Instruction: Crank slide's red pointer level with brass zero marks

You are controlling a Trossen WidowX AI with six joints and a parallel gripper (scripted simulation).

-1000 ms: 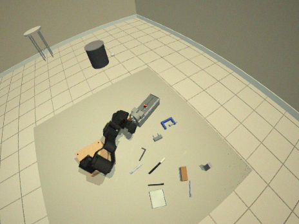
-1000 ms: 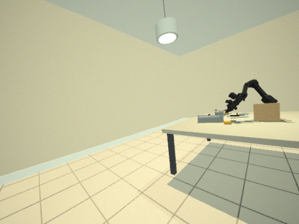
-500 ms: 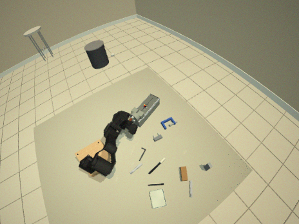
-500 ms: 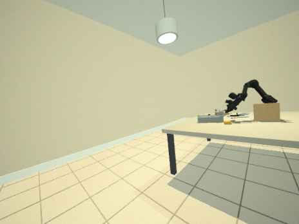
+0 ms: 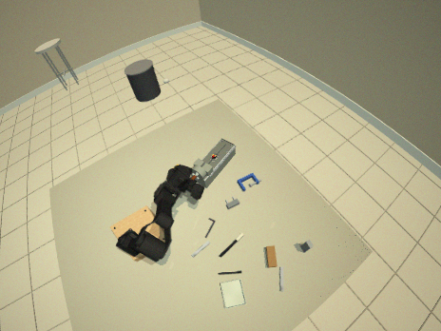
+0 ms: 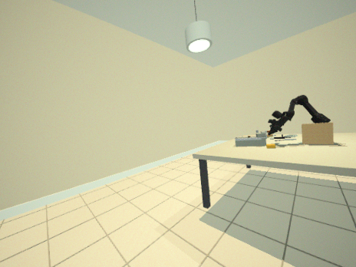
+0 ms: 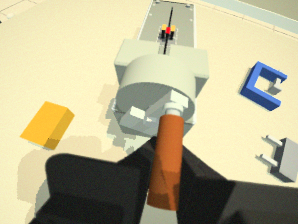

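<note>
While my fingers sit narrow around the orange crank handle [image 5: 193, 178] [image 7: 167, 165], holding it between them, my gripper [image 5: 192, 182] [image 6: 271, 133] [image 7: 164, 142] meets it at the near end of the grey machine [image 5: 221, 161] [image 6: 250, 142] [image 7: 187, 25]. Seen from my wrist, the pale round housing [image 7: 155, 72] lies at twelve o'clock from the handle, and the slide's red pointer [image 5: 214, 156] [image 7: 168, 30] is farther out at twelve. It stands between the two brass zero marks [image 7: 173, 29], looking close to level with them, though I cannot tell whether it is exact.

From the handle in that same view, a yellow block [image 6: 271, 146] [image 7: 45, 122] lies between nine and ten o'clock, a blue clamp [image 5: 241, 183] [image 7: 251, 84] at two, and a grey block with two pins [image 5: 232, 204] [image 7: 286, 160] at three.

From above, taking the machine as centre, a hex key [image 5: 209, 227] and a pale panel [image 5: 232, 293] lie toward six, the panel farther out. A brown block [image 5: 271, 257] is at five, and the wooden base [image 5: 130, 222] under my arm is at eight. Well apart, a dark bin [image 5: 144, 86] stands on the floor between ten and eleven.
</note>
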